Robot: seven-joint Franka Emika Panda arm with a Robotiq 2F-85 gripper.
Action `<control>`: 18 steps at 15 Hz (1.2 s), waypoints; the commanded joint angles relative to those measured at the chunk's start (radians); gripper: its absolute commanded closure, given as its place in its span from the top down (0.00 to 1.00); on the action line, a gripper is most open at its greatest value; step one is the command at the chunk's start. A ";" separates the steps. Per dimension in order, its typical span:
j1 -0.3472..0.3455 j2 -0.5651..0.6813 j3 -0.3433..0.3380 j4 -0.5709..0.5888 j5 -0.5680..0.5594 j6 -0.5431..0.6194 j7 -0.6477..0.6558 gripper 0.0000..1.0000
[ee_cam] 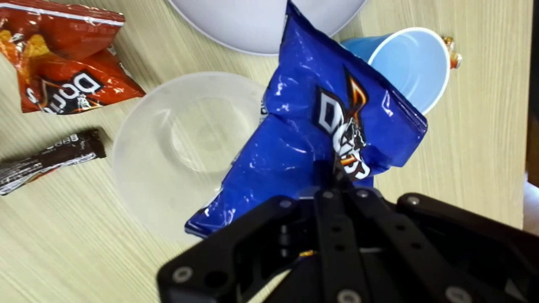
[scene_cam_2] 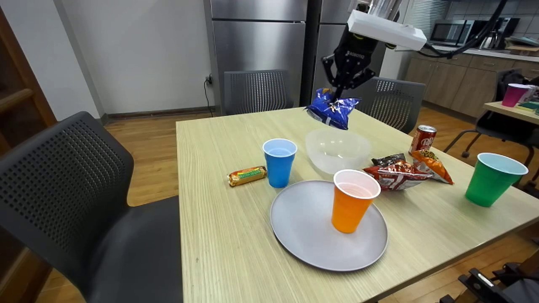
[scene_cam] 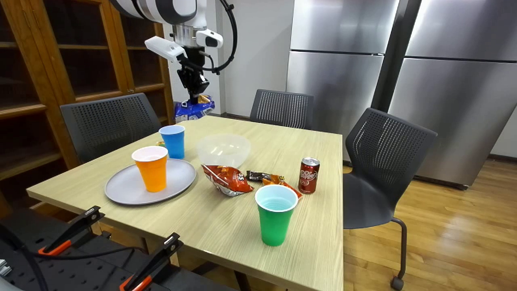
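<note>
Dangling above the pale wood-grain table, there's the glossy blue foil Doritos bag, the black two-fingered gripper clamping it in tightly closed jaws, though so narrow a pinch on slick film could slip, dropping it against the round frosted plastic bowl!

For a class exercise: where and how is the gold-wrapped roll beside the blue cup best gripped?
Probably across the middle of the gold-wrapped roll, from straight above, pinching its two long sides: it lies flat on the table, long and narrow, its top uncovered, while the blue cup stands close by one end.
</note>
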 commanded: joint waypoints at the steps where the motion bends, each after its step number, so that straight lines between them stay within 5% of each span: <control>1: -0.030 0.051 -0.010 0.040 0.026 -0.008 -0.030 0.00; 18: -0.037 0.369 -0.073 0.281 -0.010 -0.039 0.063 0.00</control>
